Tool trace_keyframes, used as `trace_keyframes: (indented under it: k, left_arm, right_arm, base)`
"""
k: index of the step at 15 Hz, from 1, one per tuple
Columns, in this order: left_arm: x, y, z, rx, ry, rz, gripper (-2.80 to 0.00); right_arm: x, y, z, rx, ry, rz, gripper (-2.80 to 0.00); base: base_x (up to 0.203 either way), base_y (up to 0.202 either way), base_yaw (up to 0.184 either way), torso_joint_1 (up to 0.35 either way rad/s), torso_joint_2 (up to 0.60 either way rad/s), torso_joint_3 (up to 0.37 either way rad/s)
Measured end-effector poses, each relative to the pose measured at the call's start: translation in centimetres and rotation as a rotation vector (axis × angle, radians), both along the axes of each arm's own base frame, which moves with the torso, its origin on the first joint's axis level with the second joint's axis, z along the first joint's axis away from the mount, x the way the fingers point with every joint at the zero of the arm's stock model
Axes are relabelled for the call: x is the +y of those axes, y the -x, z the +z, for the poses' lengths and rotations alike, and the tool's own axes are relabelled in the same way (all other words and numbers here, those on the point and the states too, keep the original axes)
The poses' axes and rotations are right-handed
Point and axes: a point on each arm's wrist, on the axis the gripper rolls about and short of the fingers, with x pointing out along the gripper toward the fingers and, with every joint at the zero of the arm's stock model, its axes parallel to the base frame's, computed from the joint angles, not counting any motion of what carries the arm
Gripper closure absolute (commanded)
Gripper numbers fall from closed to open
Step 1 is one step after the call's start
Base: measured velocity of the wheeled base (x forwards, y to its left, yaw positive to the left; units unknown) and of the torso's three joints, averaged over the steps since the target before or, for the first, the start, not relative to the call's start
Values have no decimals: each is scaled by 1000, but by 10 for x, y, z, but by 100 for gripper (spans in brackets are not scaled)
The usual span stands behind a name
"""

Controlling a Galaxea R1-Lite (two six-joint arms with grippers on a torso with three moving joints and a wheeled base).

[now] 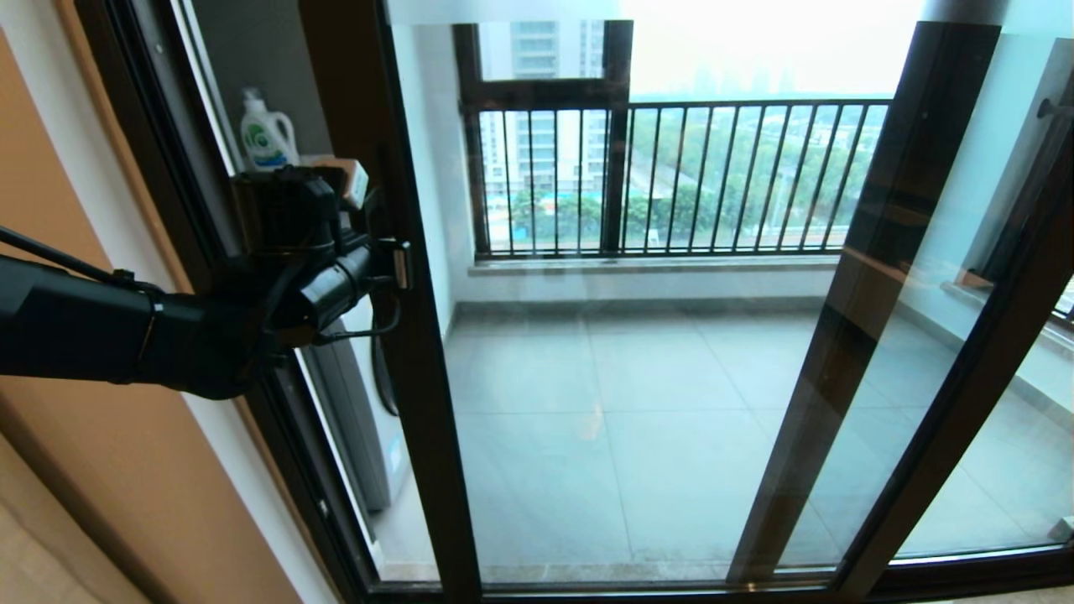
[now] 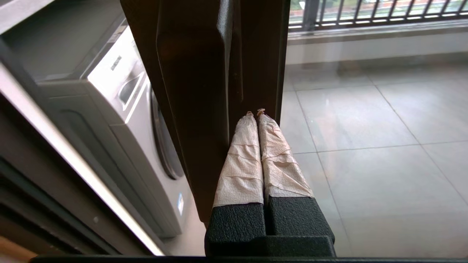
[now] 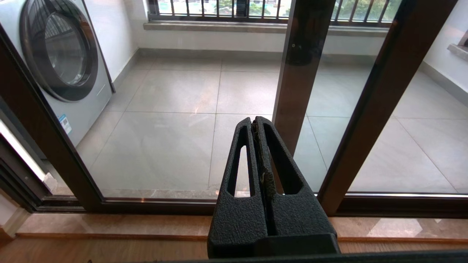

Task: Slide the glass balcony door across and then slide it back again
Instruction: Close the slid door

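left end effector (image 2: 255,114): taped fingers pressed together, nothing between them; tips sit against the dark upright of the glass balcony door (image 1: 419,352), just beside the bar handle (image 2: 193,91) (touching or a hair off, can't tell).
left arm: reaches in from the left side at about handle height in the head view.
right end effector (image 3: 255,120): fingers closed, empty, hanging low in front of the glass, well apart from the handle; looks idle.
door position: handle upright stands a bit off the left jamb (image 1: 176,168), so a narrow gap is open there; pane spans the middle, its far upright (image 1: 847,310) overlapping the fixed pane (image 1: 982,403) on the right.
progress: my read is mid-slide, near the closed end; which leg can't be judged from this alone. Door not seated against the jamb, so at least the final closing is left.
behind the glass: washing machine (image 3: 62,62), detergent bottle (image 1: 267,134) on top, balcony railing (image 1: 688,176).
writing: small blue sticker on the washer front (image 2: 180,203) and a green-and-blue bottle label, neither readable; no brand legible.
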Motion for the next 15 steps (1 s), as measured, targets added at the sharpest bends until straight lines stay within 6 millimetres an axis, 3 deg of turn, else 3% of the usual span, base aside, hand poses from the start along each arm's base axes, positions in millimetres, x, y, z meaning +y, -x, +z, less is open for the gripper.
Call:
trace_keyframes:
  k: [7,15]
  left_arm:
    - [20,-3,2,-11,5,57,0]
    - [51,6,-4,25,8,72,0]
  right_arm:
    - [0,0,0,0,0,0,0]
    - [0,0,0,0,0,0,0]
  base:
    - [0,0,0,0,0,0]
    - [0,0,0,0,0,0]
